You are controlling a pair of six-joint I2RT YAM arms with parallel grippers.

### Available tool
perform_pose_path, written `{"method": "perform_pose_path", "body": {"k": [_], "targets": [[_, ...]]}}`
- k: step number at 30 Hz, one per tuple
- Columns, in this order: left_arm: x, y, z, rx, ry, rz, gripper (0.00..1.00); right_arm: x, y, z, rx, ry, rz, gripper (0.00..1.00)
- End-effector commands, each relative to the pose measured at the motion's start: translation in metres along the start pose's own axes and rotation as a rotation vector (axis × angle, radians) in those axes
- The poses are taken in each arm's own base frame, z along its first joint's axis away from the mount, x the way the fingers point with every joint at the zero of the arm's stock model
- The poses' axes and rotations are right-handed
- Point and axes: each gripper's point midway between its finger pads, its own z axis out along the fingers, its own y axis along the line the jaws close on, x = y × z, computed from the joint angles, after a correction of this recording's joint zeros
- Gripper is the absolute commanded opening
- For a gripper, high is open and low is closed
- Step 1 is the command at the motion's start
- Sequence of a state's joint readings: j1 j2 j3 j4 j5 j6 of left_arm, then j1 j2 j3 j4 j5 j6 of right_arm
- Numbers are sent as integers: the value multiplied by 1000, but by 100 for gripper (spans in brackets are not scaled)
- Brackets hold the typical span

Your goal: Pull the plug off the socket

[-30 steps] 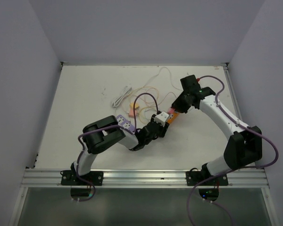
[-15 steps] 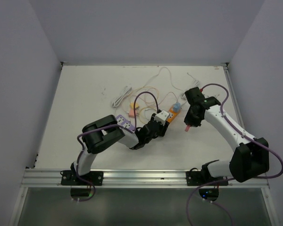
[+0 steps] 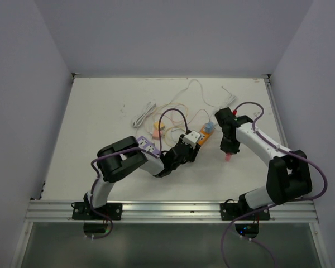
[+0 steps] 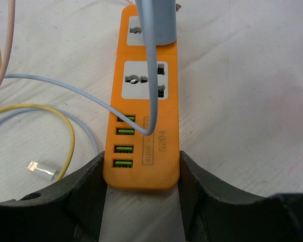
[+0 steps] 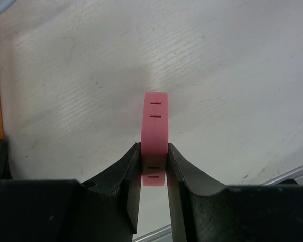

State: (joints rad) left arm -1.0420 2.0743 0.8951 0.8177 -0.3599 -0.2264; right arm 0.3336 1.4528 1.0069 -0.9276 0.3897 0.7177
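Observation:
The orange socket strip (image 4: 145, 116) lies on the table, and my left gripper (image 4: 141, 171) is shut on its near end, one finger on each side. In the top view the strip (image 3: 200, 138) sits mid-table with my left gripper (image 3: 188, 146) at its left end. A light blue plug (image 4: 159, 20) with its cable sits in the far outlet. The pink plug (image 5: 155, 121) is off the strip, pinched in my right gripper (image 5: 154, 161). From above, it (image 3: 229, 157) hangs to the right of the strip, under my right gripper (image 3: 229, 153).
Thin yellow, pink and white cables (image 3: 181, 106) loop behind the strip. A coiled white cable (image 3: 144, 113) lies at the back left, and small pink and yellow pieces (image 3: 159, 129) lie near it. A yellow cable (image 4: 65, 121) and a loose connector (image 4: 40, 169) lie left of the strip.
My right gripper has pulled the pink plug out of the strip, carrying it right and toward the near edge. The left gripper and strip have stayed put.

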Motion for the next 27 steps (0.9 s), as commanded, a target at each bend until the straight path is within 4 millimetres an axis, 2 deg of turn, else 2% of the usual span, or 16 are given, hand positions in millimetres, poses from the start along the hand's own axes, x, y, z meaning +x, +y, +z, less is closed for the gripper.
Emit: {"method": "perform_pose_path", "body": {"k": [1, 2, 5, 8, 10, 15, 20, 27], "targets": [[61, 28, -11, -79, 205, 45, 0, -4, 13, 4, -56, -13, 16, 30], [61, 28, -11, -79, 207, 46, 0, -2, 14, 5, -63, -7, 16, 33], [62, 28, -11, -79, 208, 48, 0, -7, 16, -2, -89, -25, 20, 50], [63, 28, -10, -81, 209, 48, 0, -15, 18, -14, -124, -60, 27, 56], [63, 28, -10, -83, 210, 49, 0, -21, 20, -22, -150, -81, 31, 57], [63, 28, -10, -81, 212, 50, 0, -55, 33, -58, -260, -193, 63, 57], [64, 28, -10, -82, 215, 52, 0, -89, 60, -83, -377, -266, 90, 57], [65, 28, -10, -84, 217, 55, 0, -109, 99, -74, -415, -223, 170, 57]]}}
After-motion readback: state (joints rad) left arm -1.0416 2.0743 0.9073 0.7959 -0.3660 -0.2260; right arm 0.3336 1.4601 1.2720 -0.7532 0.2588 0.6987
